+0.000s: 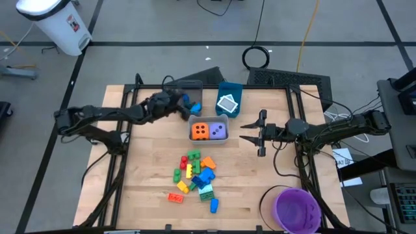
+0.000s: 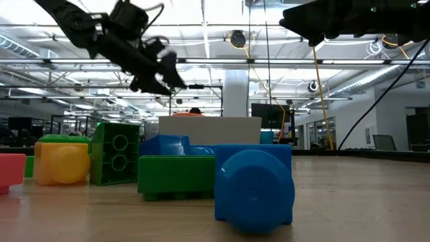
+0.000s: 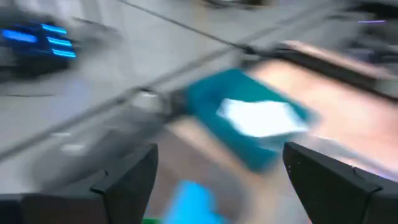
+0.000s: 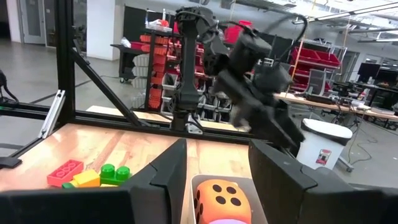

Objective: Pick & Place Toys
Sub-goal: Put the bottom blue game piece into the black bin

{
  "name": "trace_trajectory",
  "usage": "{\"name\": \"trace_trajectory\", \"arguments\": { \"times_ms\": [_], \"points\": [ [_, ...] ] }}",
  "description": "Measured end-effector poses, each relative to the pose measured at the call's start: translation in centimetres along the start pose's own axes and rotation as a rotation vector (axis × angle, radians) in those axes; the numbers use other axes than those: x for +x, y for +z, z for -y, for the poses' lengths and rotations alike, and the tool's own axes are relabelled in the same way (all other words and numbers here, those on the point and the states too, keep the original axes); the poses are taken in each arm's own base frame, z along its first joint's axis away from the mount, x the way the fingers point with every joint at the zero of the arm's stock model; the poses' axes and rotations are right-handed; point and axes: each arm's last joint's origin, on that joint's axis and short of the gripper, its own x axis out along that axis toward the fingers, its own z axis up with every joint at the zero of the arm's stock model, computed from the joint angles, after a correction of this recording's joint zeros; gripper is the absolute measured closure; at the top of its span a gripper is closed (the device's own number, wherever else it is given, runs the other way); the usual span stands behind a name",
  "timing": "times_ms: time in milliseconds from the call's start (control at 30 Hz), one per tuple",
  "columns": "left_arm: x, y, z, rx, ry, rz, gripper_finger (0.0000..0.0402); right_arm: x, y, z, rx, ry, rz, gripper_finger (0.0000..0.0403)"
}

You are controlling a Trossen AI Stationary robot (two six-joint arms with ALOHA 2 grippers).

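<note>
the left gripper [image 1: 177, 103] hangs in the air near the far edge of the table, left of centre, over the grey bin [image 1: 190, 90] there. its fingers [image 3: 130, 180] stand apart in its wrist view, with nothing clearly between them. a blue brick [image 1: 194, 106] shows just beside the fingertips, but whether it lies in the bin or is touched by them i cannot tell. just right of it the blue bin [image 1: 229, 97] holds a white-teal tile [image 1: 227, 103].

the right gripper [image 1: 250, 132] waits level above the table toward the right edge, jaws partly open and empty, pointing at the small grey tray [image 1: 208, 120] in the middle. that tray holds the orange die [image 1: 201, 131] and the purple die [image 1: 219, 131] side by side.

most bricks are not yet sorted: a pile [image 1: 195, 174] of red, yellow, green, blue and orange ones lies near the front edge, centre, with a red brick [image 1: 175, 197] at its left. a purple bowl [image 1: 297, 209] sits at the front right corner.

risks, as i judge them: the left arm looks to be moving fast, so a swing back to the pile could clip the tray and shove the dice. the bricks touch each other, so a grasp may catch two, or pinch one by a corner and drop it short of a bin.
</note>
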Motion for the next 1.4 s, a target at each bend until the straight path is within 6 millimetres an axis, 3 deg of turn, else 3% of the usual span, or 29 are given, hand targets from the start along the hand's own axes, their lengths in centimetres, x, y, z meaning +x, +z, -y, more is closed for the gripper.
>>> {"name": "trace_trajectory", "arguments": {
  "times_ms": [200, 433, 633, 867, 1067, 1233, 1400],
  "points": [
    [-4.5, 0.2, 2.0, 0.011, -0.371, -0.106, 0.0024, 0.0, 0.1, 0.0, 0.001, -0.001, 0.007, 0.0255],
    [-8.9, -2.5, 2.8, 0.003, -0.406, 0.106, 0.0019, 0.5, -0.8, -0.4, 0.045, 0.017, -0.037, 0.0231],
    [-9.7, -4.8, 2.4, -0.102, -0.419, 0.071, 0.0028, 2.2, -2.5, -2.4, 0.058, 0.091, -0.129, 0.0195],
    [-9.7, -5.2, 2.4, -0.192, -0.423, 0.041, 0.0024, 6.3, -3.8, -7.4, 0.08, 0.252, -0.366, 0.0133],
    [-9.7, -5.2, 2.4, -0.275, -0.425, 0.025, 0.0019, 8.4, -5.7, -13.2, 0.022, 0.473, -0.575, 0.012],
    [-9.7, -5.2, 2.4, -0.325, -0.425, 0.014, 0.0025, 9.3, -7.0, -17.6, 0.004, 0.658, -0.559, 0.0127],
    [-9.7, -5.2, 2.4, -0.342, -0.426, 0.01, 0.0026, 10.6, -8.6, -19.7, -0.006, 0.681, -0.49, 0.0131]
  ]
}}
